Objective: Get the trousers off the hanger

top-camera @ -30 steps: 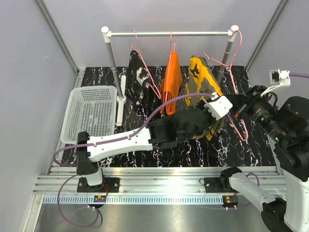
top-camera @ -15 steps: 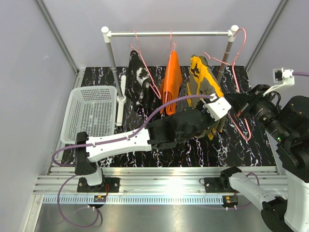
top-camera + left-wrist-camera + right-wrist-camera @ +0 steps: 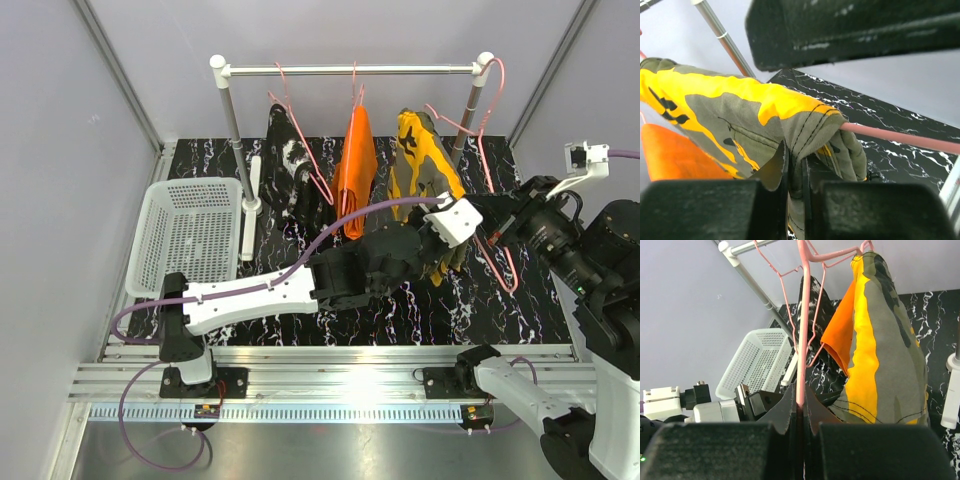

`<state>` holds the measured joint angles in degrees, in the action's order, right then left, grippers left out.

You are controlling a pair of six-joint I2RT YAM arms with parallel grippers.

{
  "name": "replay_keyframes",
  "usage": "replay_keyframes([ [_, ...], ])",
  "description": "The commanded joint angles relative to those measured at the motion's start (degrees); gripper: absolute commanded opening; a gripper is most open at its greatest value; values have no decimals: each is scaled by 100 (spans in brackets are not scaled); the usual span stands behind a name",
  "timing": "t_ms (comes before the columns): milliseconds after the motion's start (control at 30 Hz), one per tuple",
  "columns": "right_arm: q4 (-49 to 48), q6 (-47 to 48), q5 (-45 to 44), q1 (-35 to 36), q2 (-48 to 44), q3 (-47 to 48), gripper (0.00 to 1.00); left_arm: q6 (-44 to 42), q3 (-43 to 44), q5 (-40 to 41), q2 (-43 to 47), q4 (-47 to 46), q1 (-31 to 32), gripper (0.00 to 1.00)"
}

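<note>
camouflage trousers hang folded over the bottom bar of the pink hanger, right in front of my left gripper. its jaws are nearly closed and pinch a fold of the yellow and olive cloth near the lower hem, where the black stitching runs. the bare hanger bar comes out of the cloth to the right of my fingers, just above them.

my right gripper is fully closed on one thin wire of the same hanger, which rises straight up from between my fingers. the camouflage cloth hangs just to the right of that wire, close to my fingertips, with its hem level with them.

from above, my two grippers sit close together, the left one at the low end of the camouflage trousers and the right one just beside it on the hanger wire. i cannot tell whether the hanger's hook is on the rail.

beyond my left gripper, further left along the rail, hang the orange trousers and then the black and white trousers, each on its own pink hanger. the white basket lies well apart to the left on the marbled table.
</note>
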<state>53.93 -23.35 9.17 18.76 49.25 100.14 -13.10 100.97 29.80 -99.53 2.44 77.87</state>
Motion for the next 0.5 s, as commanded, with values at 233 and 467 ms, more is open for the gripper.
replay_keyframes([
  [233, -1544, -64, -204, -4, -609, -977, 0, -412, 414, 1141, 223, -1903, -34, 0],
  [467, -1456, -125, -749, 4, -900, -2251, 0, -1044, 932, 1405, 250, -2432, -52, 0],
])
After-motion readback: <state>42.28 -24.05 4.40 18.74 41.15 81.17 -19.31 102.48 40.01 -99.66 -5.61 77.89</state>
